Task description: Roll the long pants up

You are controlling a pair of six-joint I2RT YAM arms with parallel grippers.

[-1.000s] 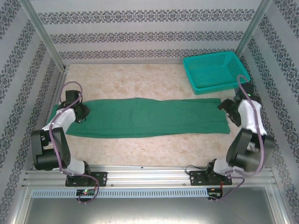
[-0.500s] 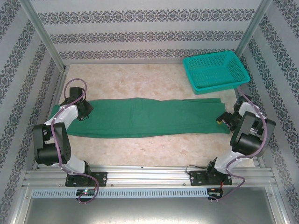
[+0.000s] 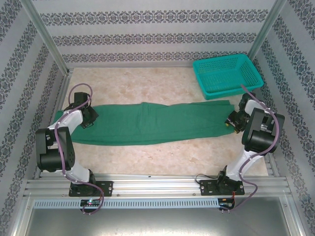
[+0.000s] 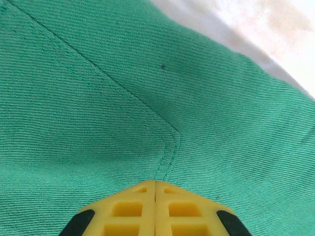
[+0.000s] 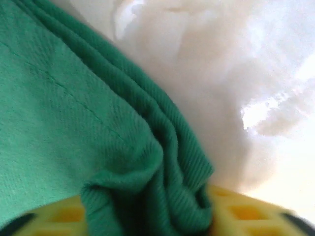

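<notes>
The long pants (image 3: 157,123) lie flat, stretched lengthwise across the middle of the tabletop (image 3: 147,162). One end is under the left arm and the other stops just short of the basket (image 3: 224,73) in the far right corner.

Your left fingers (image 4: 133,206) are closed tip to tip and press down on the cloth where two seams meet. You cannot tell from here whether any of the cloth is caught between them. Your right fingers (image 5: 246,214) are closed on the other end, with a bunched fold of several layers gathered between them.

Expect this cloth to be soft, light and limp. It has a fine ribbed weave, so it probably grips itself a little, but it will not hold any shape you give it. Whatever you lift is likely to sag and drag the rest along, and the stacked layers may slide over each other (the right-hand fold already shows three or four edges fanning apart).

Take hold at an end rather than the middle, and catch all the layers of the edge at once. A single pinch will probably pull one corner ahead of the other and skew the roll, so spread your two holds across the width if you can. Keep the turns tight, because a loose roll of cloth this limp will likely slump open.
</notes>
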